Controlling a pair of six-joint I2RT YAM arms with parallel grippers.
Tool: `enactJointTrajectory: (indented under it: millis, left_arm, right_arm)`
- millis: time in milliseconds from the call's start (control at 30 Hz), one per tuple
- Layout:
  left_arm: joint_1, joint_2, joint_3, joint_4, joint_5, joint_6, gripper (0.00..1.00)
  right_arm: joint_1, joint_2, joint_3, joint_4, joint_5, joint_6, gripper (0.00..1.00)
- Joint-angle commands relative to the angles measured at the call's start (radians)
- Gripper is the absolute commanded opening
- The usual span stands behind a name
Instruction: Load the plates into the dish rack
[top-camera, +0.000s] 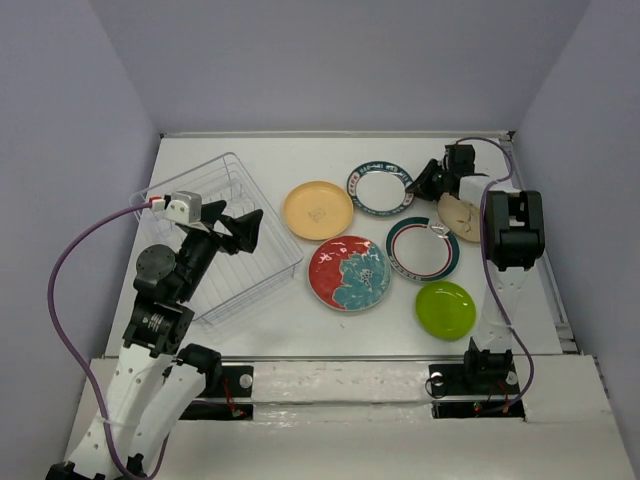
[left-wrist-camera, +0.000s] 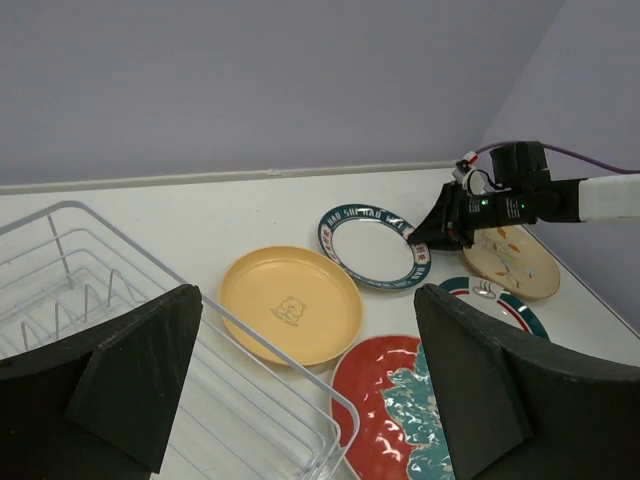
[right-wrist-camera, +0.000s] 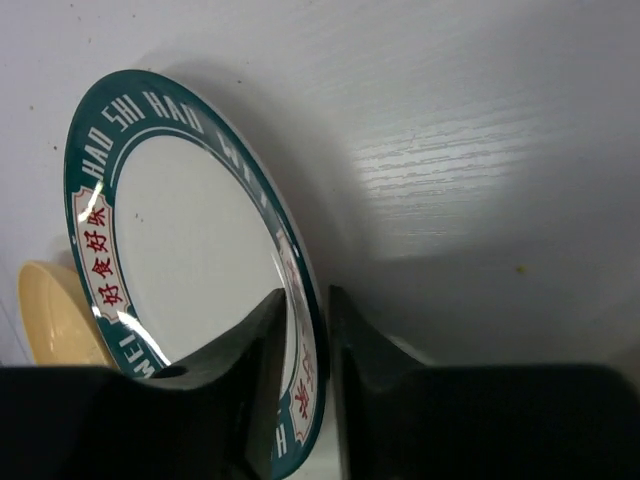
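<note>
Left arm (top-camera: 165, 300) raised, left fingers (left-wrist-camera: 140, 380) spread wide, right arm (top-camera: 510, 235) stretched far forward, right fingers (right-wrist-camera: 250, 370) pinching teal-rimmed plate (right-wrist-camera: 190, 240)

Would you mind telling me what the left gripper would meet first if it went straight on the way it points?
Probably the wire rim of the dish rack, which crosses just ahead of the open left gripper. If it clears that rim, the orange-yellow plate comes next; depth is unclear.
</note>
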Motion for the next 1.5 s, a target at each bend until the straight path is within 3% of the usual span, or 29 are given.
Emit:
enactJointTrajectory:
  millis: [0,33,100,267,467,600,733,1067,1467]
  left_arm:
    - [0.005,0.003,0.027,0.049,0.017,0.014,0.99]
    - [0.005,0.005,0.027,0.049,0.017,0.014,0.99]
    - [0.005,0.007,0.027,0.049,0.018,0.014,0.99]
    - [0.005,0.02,0.028,0.05,0.023,0.005,0.99]
    - [0.006,0.01,0.023,0.058,-0.005,-0.016,0.99]
    - [0.006,0.0,0.016,0.07,-0.037,-0.038,0.99]
    - [0.01,-0.032,0.019,0.076,-0.092,-0.061,0.99]
    - [-0.015,-0.254,0.059,0.137,-0.198,-0.114,0.99]
    - [-0.061,-0.337,-0.03,0.176,-0.26,-0.081,0.99]
  right_arm:
    - [-0.027,0.034,0.019,0.026,-0.032,0.07,0.21]
    - [-0.036,0.036,0.012,0.048,-0.037,0.084,0.13]
    - [-0.045,0.019,-0.014,0.063,-0.029,0.101,0.07]
    - [-0.07,-0.075,-0.039,0.08,0.029,0.08,0.07]
    - [-0.07,-0.361,-0.132,0.192,0.132,0.059,0.07]
    - [0.029,-0.526,-0.105,0.139,0.306,-0.027,0.07]
    - [0.224,-0.601,-0.007,0.03,0.52,-0.15,0.07]
    - [0.643,-0.376,0.455,-0.141,0.854,-0.274,0.07]
    - [0.916,0.132,1.091,-0.236,1.221,-0.515,0.07]
